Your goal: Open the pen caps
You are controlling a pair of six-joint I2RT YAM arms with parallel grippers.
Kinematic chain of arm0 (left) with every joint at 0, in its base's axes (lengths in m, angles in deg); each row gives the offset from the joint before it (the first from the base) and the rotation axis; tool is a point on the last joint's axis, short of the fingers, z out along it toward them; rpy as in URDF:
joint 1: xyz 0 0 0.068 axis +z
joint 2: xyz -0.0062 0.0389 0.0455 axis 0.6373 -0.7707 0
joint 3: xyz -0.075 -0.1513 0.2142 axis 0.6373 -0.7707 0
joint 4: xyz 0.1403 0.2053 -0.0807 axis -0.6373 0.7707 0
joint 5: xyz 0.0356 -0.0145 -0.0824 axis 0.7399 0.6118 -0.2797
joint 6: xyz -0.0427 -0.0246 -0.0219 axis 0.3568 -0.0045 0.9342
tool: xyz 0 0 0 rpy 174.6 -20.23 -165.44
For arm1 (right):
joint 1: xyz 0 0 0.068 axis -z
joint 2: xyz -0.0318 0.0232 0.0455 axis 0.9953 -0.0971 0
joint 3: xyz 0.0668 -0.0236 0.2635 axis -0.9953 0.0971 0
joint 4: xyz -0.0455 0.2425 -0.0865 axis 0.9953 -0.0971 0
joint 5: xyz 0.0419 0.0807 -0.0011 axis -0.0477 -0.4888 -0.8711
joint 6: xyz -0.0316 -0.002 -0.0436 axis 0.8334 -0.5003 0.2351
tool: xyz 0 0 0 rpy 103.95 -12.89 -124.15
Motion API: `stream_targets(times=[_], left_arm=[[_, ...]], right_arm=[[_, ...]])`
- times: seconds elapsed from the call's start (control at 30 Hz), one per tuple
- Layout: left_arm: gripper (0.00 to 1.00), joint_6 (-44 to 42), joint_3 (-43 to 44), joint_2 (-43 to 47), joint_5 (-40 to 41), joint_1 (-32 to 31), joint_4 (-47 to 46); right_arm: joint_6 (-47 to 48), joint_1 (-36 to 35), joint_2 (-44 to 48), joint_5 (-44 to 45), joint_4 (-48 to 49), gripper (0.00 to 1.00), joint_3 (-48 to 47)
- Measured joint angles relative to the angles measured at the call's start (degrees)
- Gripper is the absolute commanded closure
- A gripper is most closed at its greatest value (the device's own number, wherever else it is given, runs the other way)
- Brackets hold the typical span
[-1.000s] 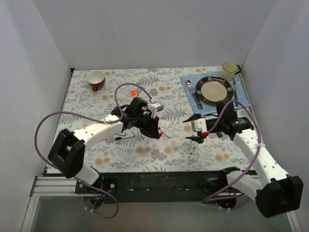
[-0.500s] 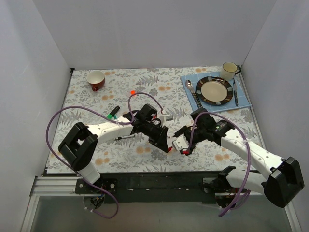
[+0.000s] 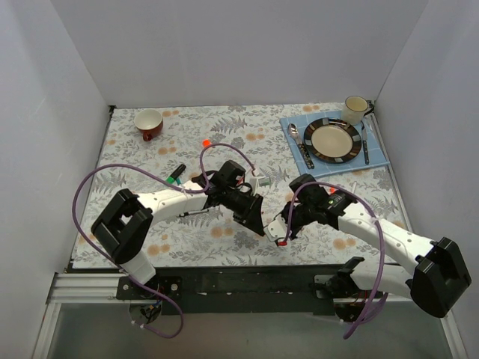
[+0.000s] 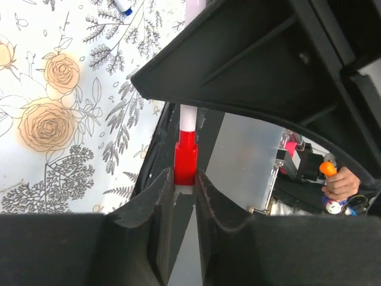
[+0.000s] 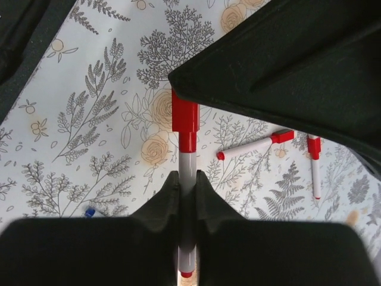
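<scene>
Both arms meet low over the near edge of the bench, roughly midway along it, with one pen (image 5: 187,161) bridged between them. The left gripper (image 4: 184,182) is narrow, pinched on the red cap (image 4: 185,158). The right gripper (image 5: 187,182) is narrow too, clamped on the white barrel just below the cap's collar. No gap shows at the join, so the cap looks seated and the pull is not yet done

Doing it well:
- Pull straight along the pen's axis, with the grippers backing directly away from each other. Any sideways bend will likely pivot the barrel in the pads.
- The right grip sits close to the cap, which is good because the lever is short.
- The left grip catches only the end part of the cap, so it could slip off. Squeeze firmer, or give a small twist first to break the friction fit.
- Stay low over the bench in case either half drops.

Other task items:
- two other red-ended pens (image 5: 250,147) lie on the floral cloth near mid-bench; they look capped
- a green-capped black marker (image 3: 176,173) lies toward the left edge
- a small orange cap (image 3: 206,142) lies loose nearer the far edge

The plate (image 3: 352,149) in the far right corner and the red mug (image 3: 149,123) in the far left corner are not involved
</scene>
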Motion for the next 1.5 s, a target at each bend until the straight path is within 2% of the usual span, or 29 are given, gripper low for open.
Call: stream_targets(times=[0.03,0.07,0.1,0.27,0.37,0.4,0.5,0.6,0.77,0.97,1.0,1.07,1.1,1.17,1.5], left_arm=[[0.67,0.3,0.0,0.0,0.0,-0.1,-0.4],[0.56,0.7,-0.1,0.0,0.1,-0.1,-1.0],[0.51,1.2,-0.2,0.1,0.3,-0.1,-1.8],[0.38,5.1,-2.0,3.0,3.9,1.0,-6.8],[0.20,7.4,-5.4,8.9,9.2,2.5,-10.9],[0.02,8.2,-7.0,11.6,11.2,2.9,-13.4],[0.02,11.5,-13.7,20.0,18.1,3.5,-23.8],[0.02,16.1,-20.6,25.0,23.8,3.5,-36.8],[0.03,22.2,-22.6,20.2,31.7,2.4,-53.2],[0.14,25.3,-23.9,16.0,40.8,-1.5,-64.3],[0.20,25.5,-24.3,16.0,42.5,-2.1,-65.6],[0.27,26.0,-24.8,16.0,45.9,-3.1,-67.7],[0.35,26.3,-24.8,16.0,47.4,-3.5,-68.5],[0.42,26.8,-24.8,15.9,50.0,-4.1,-70.1],[0.44,28.2,-21.4,10.8,56.5,-6.6,-69.5]], right_arm=[[-0.1,0.0,0.3,0.1,0.3,0.99,0.0],[-0.2,0.1,0.7,0.2,0.2,0.99,0.1],[-0.2,0.0,1.1,0.0,0.4,0.99,0.4],[-2.1,0.5,4.4,-0.6,1.6,0.99,3.1],[-6.7,3.0,7.1,-3.2,3.3,0.99,4.4],[-9.6,5.0,8.2,-5.2,4.5,0.99,4.9],[-19.8,10.8,10.8,-10.4,11.1,0.99,6.6],[-33.6,12.6,10.9,-12.7,17.9,0.99,7.3],[-54.9,13.1,7.7,-15.6,29.4,0.99,7.4],[-73.7,14.8,6.1,-14.0,39.6,0.99,9.3],[-75.9,15.1,6.0,-13.4,40.5,0.99,9.6],[-80.0,15.3,5.7,-11.7,42.3,0.99,9.8],[-81.7,15.4,5.7,-11.0,43.1,0.99,9.9],[-84.3,15.5,5.7,-9.6,44.4,0.99,10.0],[-90.1,15.5,5.9,-4.0,46.6,0.99,10.3]])
